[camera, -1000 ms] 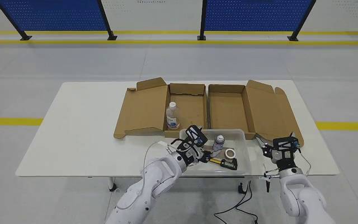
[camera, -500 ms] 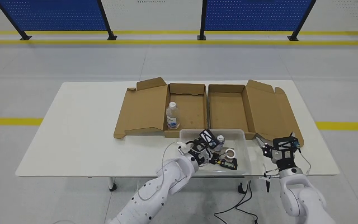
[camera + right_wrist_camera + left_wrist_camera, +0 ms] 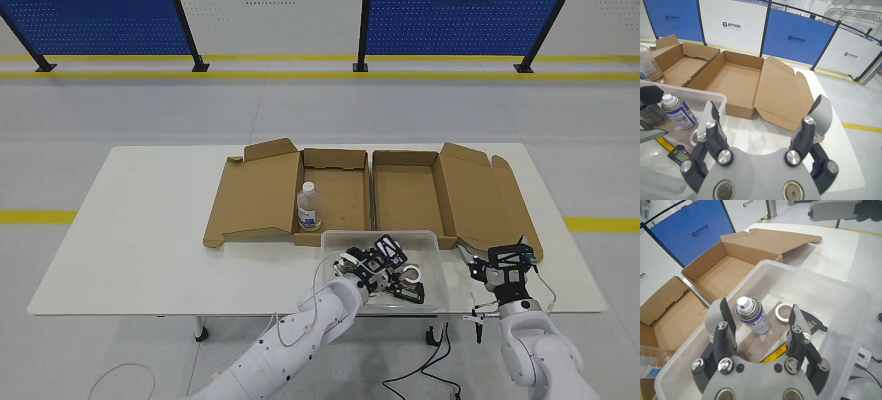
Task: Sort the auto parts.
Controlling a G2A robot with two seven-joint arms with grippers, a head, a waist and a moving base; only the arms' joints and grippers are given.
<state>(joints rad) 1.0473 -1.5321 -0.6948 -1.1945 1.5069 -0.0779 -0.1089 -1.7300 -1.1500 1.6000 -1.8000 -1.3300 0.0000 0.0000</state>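
Left gripper (image 3: 759, 305) has moved in the last second from the left rim of the clear tub (image 3: 378, 234) to inside it, and is now right at the spray can (image 3: 753, 319). Its fingers are wide, one on each side of the can, holding nothing; no contact as far as I can tell. The can is upright in the tub's far half, with a metal ring (image 3: 783, 313) just beside it and a caliper (image 3: 813, 325) nearer the tub's near right corner. The tub sits at the near edge of the tabletop (image 3: 150, 230). Right gripper (image 3: 765, 106) is unchanged, by the tabletop's near right corner, fingers wide, empty. Two open boxes sit behind the tub: the left box (image 3: 335, 195) has a water bottle (image 3: 309, 206) in it, and the right box (image 3: 405, 200) is next to it. Judgement: the can is the next pick. It needs a close on the can's body, then a lift over the tub wall. Four items are still in the tub, so the sort is barely started.
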